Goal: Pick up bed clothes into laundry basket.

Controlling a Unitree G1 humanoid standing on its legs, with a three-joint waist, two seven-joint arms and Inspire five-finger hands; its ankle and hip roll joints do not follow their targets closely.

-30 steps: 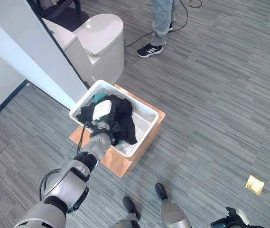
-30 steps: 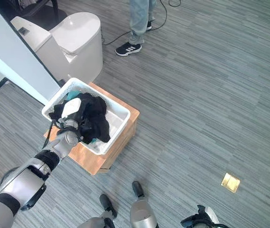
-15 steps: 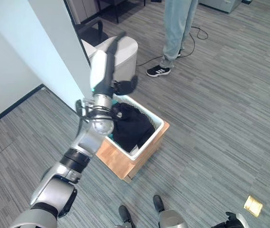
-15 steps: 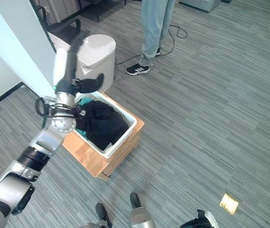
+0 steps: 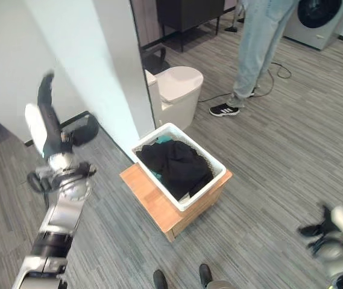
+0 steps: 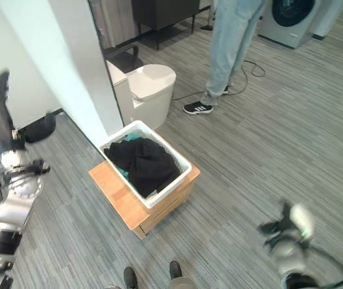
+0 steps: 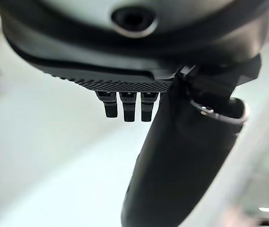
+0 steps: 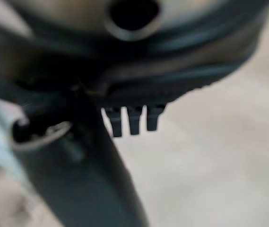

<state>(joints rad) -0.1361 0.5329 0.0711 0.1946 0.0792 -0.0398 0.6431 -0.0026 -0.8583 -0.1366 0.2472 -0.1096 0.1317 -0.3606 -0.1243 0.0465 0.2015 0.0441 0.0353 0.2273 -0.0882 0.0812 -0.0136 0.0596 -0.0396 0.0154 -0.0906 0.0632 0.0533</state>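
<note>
A white laundry basket [image 5: 202,194] stands on a low wooden box [image 5: 153,201] in the middle of the floor. Black clothes [image 5: 177,165] are heaped inside it, with a bit of teal cloth [image 5: 162,142] showing at the far side. My left hand [image 5: 47,123] is raised well to the left of the basket, beside the white wall. Its fingers [image 7: 125,108] are straight and its thumb stands out, and it holds nothing. My right hand [image 5: 334,224] hovers low at the right, far from the basket, with its fingers [image 8: 133,120] straight and empty.
A white toilet stands just behind the basket against a white partition [image 5: 99,66]. A person in jeans and dark shoes [image 5: 252,60] stands farther back near a cable on the floor. A washing machine [image 5: 325,18] is at the back right. Grey plank floor surrounds the box.
The camera has lifted and pulled back. My left hand rose out of the basket and swung away to the left, empty, leaving the black clothes inside. My right hand rose at lower right.
</note>
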